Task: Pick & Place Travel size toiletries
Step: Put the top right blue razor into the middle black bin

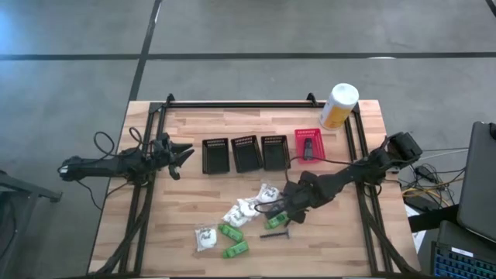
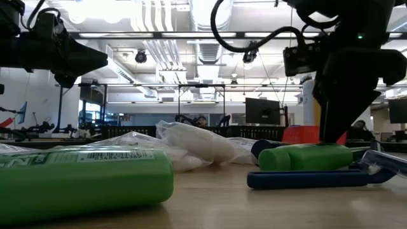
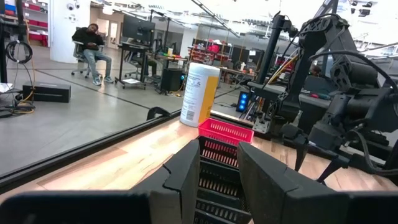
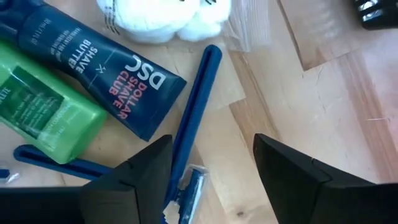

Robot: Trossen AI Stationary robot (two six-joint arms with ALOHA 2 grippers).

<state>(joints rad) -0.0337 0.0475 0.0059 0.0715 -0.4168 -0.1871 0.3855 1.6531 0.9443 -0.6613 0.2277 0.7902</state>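
Over the toiletries [image 1: 246,218] scattered mid-table, I see my right gripper [image 4: 211,177] spread wide above a blue razor [image 4: 196,118] beside a dark shave-butter tube [image 4: 93,74]; left gripper [image 3: 217,168] waits slightly parted near the black baskets [image 1: 245,153]

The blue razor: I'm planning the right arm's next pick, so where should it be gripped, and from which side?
Grip the blue razor mid-handle, coming straight down from above. It lies flat on the table, and the handle is thin and straight, with bare wood on one side. The dark shave butter tube crowds the other side, so set the right tool, now open, across the handle.
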